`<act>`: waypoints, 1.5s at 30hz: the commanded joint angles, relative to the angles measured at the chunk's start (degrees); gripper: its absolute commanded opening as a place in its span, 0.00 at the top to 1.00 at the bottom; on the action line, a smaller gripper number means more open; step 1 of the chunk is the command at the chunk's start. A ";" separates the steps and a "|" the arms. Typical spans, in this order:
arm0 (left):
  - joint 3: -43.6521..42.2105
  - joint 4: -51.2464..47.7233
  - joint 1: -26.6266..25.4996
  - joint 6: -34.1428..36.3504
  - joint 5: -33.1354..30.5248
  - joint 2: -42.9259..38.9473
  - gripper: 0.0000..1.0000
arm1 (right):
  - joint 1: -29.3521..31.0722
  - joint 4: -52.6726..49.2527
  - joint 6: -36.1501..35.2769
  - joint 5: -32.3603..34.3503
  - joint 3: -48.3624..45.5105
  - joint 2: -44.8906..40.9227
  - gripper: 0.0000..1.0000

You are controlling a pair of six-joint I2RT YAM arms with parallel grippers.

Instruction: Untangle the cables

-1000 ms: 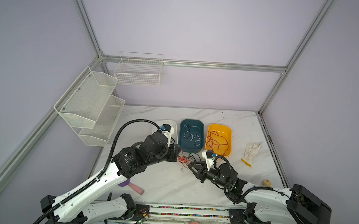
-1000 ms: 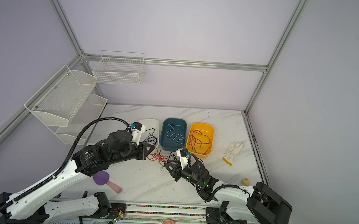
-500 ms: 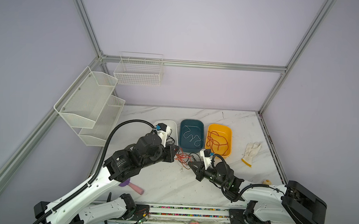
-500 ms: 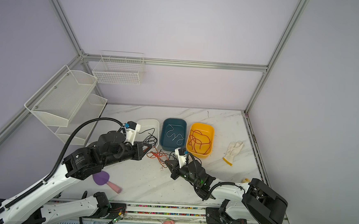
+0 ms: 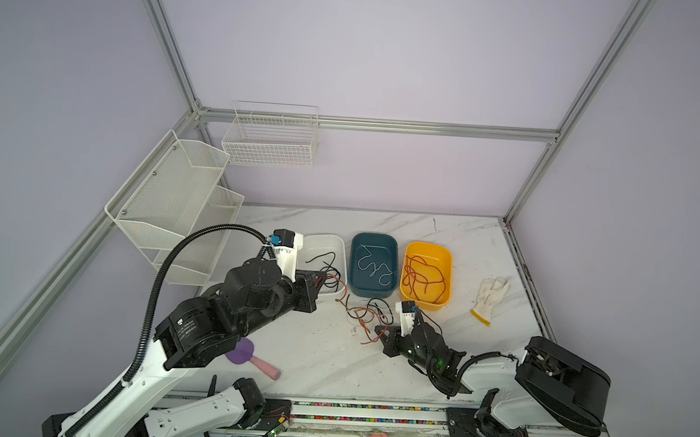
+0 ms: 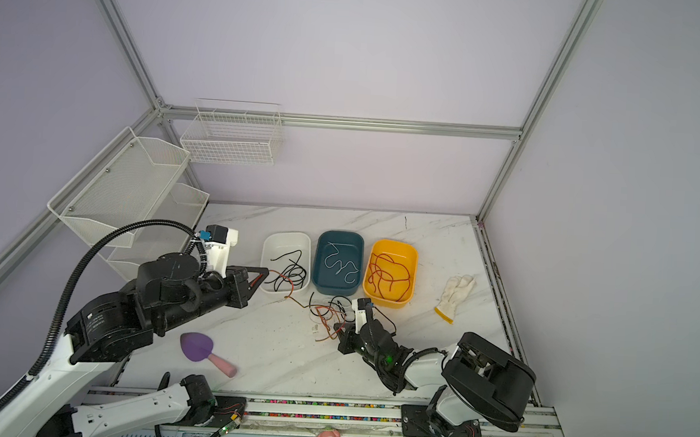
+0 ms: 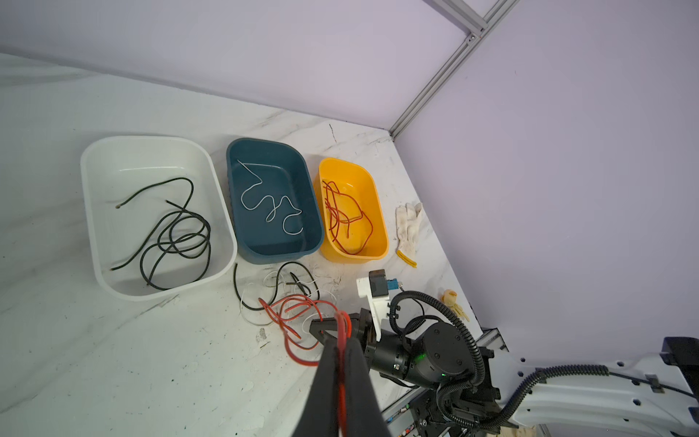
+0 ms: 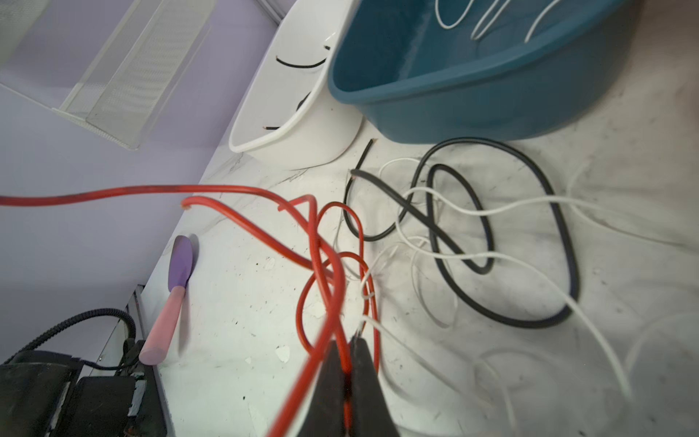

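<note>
moved: left pincer (image 5: 323, 277) drawn back leftward, away from the teal tub (image 5: 370, 293), with a red cable (image 8: 132, 189) pulled out after it; right pincer (image 5: 378, 333) gone from partly spread to closed, and lowered toward the counter, hardly shifted sideways.
cables (image 5: 365, 314): loose tangle of red, black and white loops on the counter (image 5: 323, 359), just in front of the teal tub; one red strand stretched from it off to the left pincer.
left pincer: pressed together on the red cable, strand seen running between the fingers in the left wrist view; held above the counter, left of the teal tub.
right pincer: pressed together, pinching a red cable at the near edge of the tangle, in front of the teal tub; same strand as the left pincer's or not, cannot tell.
tubs: white cable (image 7: 260, 182) inside the teal tub; black cables (image 7: 177, 242) in the white tub (image 6: 287, 235) just left of it; red cables (image 7: 340, 215) in the yellow tub (image 6: 385, 303) just right of it.
other: glove (image 5: 489, 294) further right of the teal tub, past the yellow tub; purple scoop (image 6: 197, 345) well in front of the teal tub and to its left.
</note>
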 commanded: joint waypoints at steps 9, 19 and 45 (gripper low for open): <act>21.96 -5.38 -0.20 9.08 -4.04 6.47 1.00 | 0.36 -3.35 2.21 3.82 -2.16 -0.72 1.00; 40.74 -7.46 -0.25 14.24 -1.63 16.78 1.00 | 0.28 -5.85 0.80 4.92 -3.24 -5.99 1.00; 53.16 6.44 -0.23 23.11 11.02 40.58 1.00 | 0.29 -39.76 -1.52 15.61 1.76 -49.66 0.60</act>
